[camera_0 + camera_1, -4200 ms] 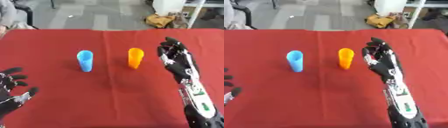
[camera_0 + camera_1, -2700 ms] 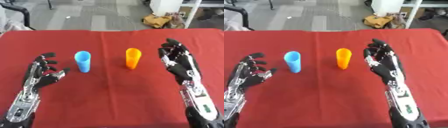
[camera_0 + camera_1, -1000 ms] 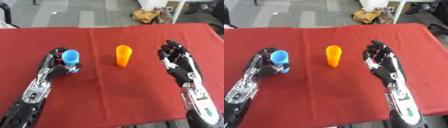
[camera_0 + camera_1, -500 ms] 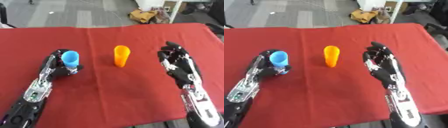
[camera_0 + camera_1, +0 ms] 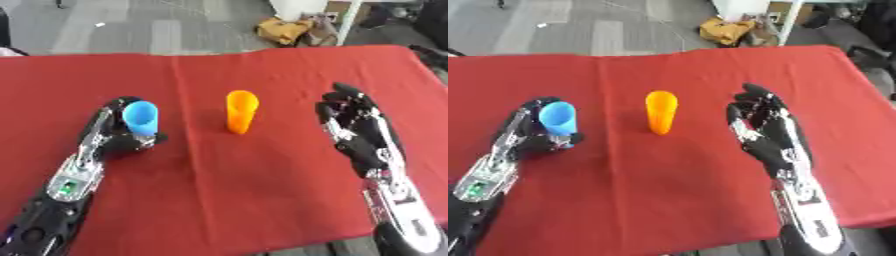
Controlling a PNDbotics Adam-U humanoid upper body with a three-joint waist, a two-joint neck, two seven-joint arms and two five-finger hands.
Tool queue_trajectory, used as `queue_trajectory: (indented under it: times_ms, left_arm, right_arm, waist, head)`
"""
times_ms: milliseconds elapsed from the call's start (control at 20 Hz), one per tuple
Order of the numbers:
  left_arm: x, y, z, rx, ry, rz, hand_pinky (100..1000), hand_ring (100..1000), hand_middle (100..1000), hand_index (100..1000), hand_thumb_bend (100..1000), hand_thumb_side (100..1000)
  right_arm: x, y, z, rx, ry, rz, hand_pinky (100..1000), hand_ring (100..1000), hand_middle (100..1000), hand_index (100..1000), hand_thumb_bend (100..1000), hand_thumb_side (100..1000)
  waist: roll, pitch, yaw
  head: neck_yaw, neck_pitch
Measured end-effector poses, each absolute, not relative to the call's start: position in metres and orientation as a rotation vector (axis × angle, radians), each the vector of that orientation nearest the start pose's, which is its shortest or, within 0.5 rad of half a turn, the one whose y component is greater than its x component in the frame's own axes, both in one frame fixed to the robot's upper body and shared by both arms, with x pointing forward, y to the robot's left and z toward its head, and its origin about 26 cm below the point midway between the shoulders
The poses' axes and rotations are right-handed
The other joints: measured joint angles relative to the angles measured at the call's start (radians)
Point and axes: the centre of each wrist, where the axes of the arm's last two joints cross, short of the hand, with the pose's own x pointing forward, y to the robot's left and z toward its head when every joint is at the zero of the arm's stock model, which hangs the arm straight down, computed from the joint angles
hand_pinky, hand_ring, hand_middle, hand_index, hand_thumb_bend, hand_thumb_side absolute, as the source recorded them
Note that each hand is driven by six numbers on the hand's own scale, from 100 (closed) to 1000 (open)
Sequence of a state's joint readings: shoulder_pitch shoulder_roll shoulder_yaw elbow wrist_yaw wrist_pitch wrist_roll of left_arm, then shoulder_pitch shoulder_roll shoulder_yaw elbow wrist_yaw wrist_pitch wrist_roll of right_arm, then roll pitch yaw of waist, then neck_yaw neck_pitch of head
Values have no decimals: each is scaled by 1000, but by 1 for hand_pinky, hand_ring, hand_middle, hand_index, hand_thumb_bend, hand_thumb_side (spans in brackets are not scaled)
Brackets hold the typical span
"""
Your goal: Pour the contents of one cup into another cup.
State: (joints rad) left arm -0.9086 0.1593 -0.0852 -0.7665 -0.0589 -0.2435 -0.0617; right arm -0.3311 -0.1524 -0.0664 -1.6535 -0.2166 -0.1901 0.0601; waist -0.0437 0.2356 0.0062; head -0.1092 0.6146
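Left hand [image 5: 118,140] is wrapped around the blue cup [image 5: 141,118], fingers curled at the cup's lower half, the open mouth showing clear above them. The cup leans a touch toward the camera, and whether its base sits on the red tablecloth [image 5: 262,200] is hidden by the hand. That low hold looks deliberate: it leaves the rim free, which is what a pour would want.

Over to the right hand [image 5: 352,125], open, fingers half curled toward the thumb, palm turned inward toward the middle of the table. It holds nothing and stands apart from the orange cup [image 5: 241,111], with bare cloth between them. My read: it waits there to steady the receiving cup, or simply stays out of the pouring path.

The orange cup stands upright near the centre, mouth up, between the two hands and untouched. The blue cup sits to its left, near but apart. Judging by this, the grasp is made and the carry and tilt are yet to come, so the task is early on.

The left eye view shows the left forearm running down to the lower corner, with a small green spot on it. The right eye view gives more of the right forearm and the table's front edge, plus a clearer gap between orange cup and open palm. What the blue cup contains, neither view reveals.
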Motion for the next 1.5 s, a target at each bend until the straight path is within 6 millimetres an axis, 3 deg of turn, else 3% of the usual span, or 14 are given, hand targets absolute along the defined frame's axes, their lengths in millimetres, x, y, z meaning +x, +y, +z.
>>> queue_trajectory:
  times_ms: [950,1250,1500]
  left_arm:
    - [481,187,102,-49,-1807,-656,450,566,603,743,868,100]
    - [481,187,102,-71,-1808,-664,372,475,506,699,704,100]
    - [481,188,102,-84,-1819,-647,340,451,477,682,582,100]
  right_arm:
    - [348,-257,116,163,-2160,55,736,681,644,804,258,100]
    - [348,-256,116,167,-2160,51,736,679,643,805,255,100]
    - [348,-256,116,168,-2160,52,736,679,644,805,255,100]
  waist:
    - [1,0,-5]
    - [-1,0,-4]
    - [-2,0,1]
  head:
    - [1,-1]
    - [1,-1]
    - [1,-1]
